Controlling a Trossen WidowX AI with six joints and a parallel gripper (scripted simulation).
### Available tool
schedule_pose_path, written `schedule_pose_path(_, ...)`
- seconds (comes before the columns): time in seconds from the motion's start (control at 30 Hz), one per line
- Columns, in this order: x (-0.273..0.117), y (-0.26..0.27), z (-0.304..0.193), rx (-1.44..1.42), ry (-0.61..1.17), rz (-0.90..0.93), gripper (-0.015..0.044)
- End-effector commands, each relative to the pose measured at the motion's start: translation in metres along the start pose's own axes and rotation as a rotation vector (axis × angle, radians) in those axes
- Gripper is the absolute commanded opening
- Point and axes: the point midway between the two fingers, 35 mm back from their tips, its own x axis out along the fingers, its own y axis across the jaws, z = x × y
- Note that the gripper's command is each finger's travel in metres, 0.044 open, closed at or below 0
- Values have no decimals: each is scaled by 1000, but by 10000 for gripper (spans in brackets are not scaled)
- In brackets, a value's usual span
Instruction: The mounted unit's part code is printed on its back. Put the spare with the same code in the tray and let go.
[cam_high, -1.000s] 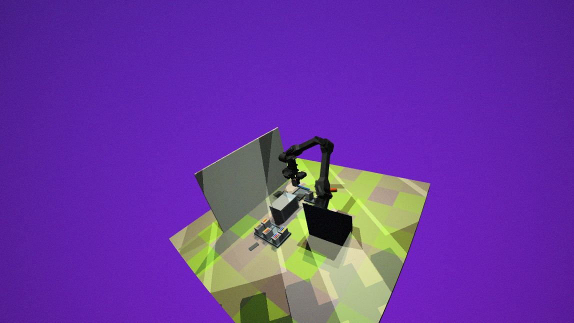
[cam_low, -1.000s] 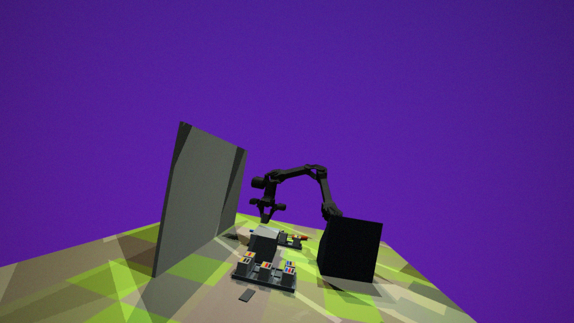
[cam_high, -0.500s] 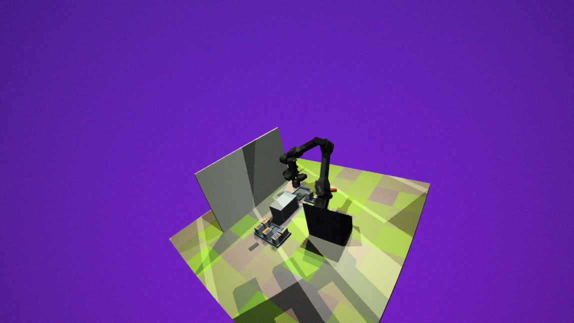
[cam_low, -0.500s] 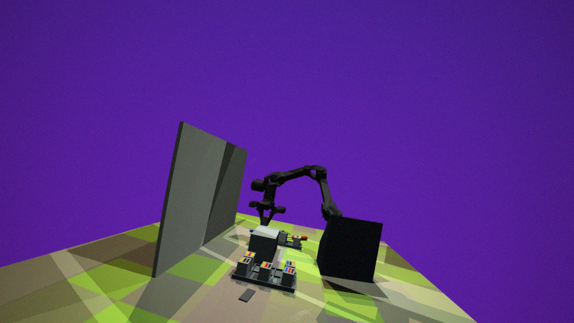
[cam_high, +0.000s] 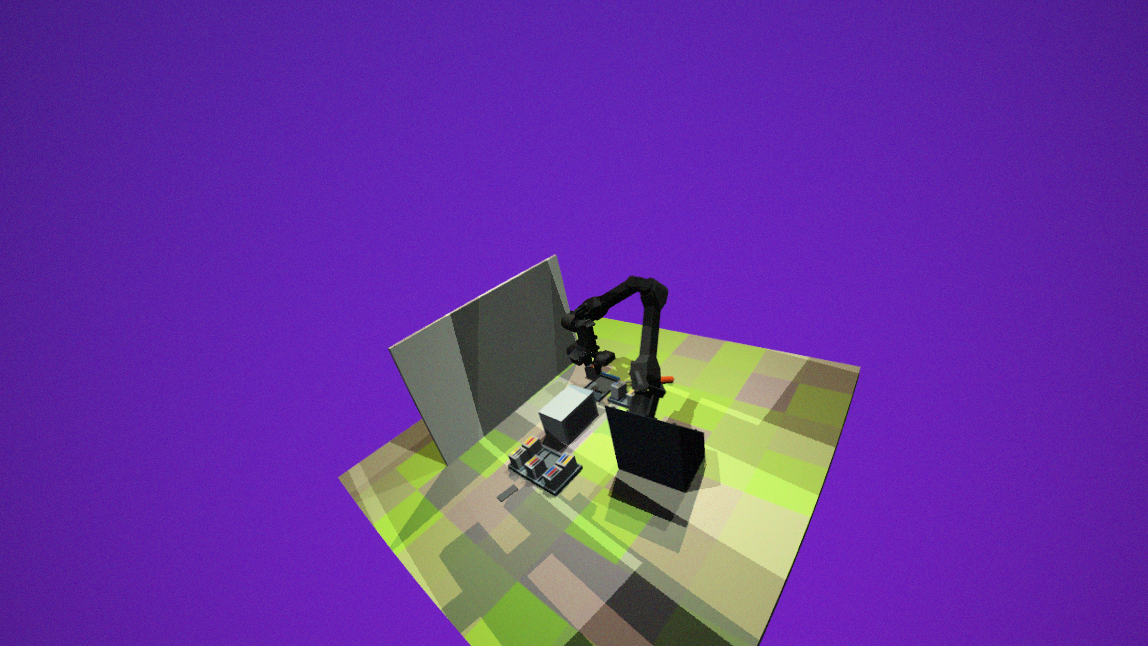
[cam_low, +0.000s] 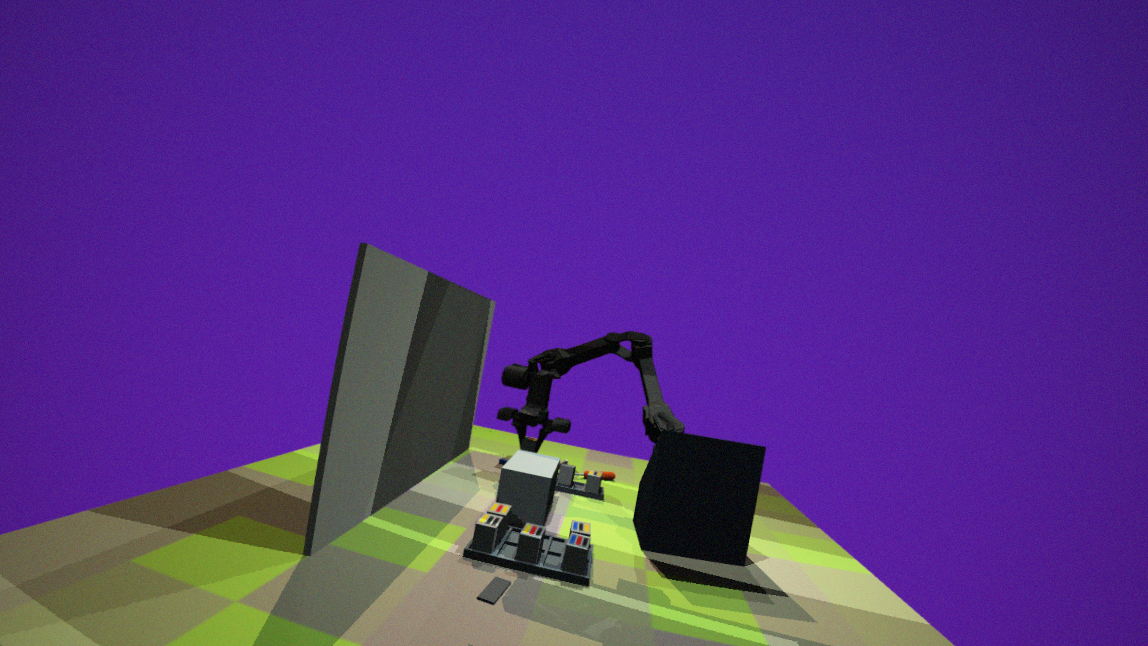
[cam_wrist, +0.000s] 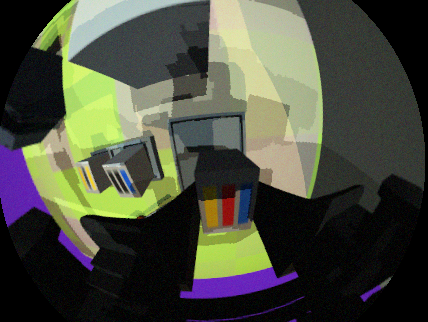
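The tall grey panel (cam_low: 401, 401) and black box (cam_low: 698, 498) hide part of the floor. The gripper (cam_wrist: 229, 213) clamps a spare (cam_wrist: 227, 202) striped yellow, red, blue, seemingly just above the tray (cam_wrist: 206, 133).

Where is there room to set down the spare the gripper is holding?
The tray, just beyond the spare in the wrist view, shows a bare bottom inside its rim. Nothing stands between the tray and the grey wall either. Left of the tray is crowded: two striped blocks stand close by.
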Motion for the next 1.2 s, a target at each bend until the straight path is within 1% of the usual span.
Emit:
schedule_pose_path(0.0, 3, 0, 1, -4, -3, -4, 0)
schedule_pose_path(1.17, 36, 5, -2, -6, 8, -6, 0)
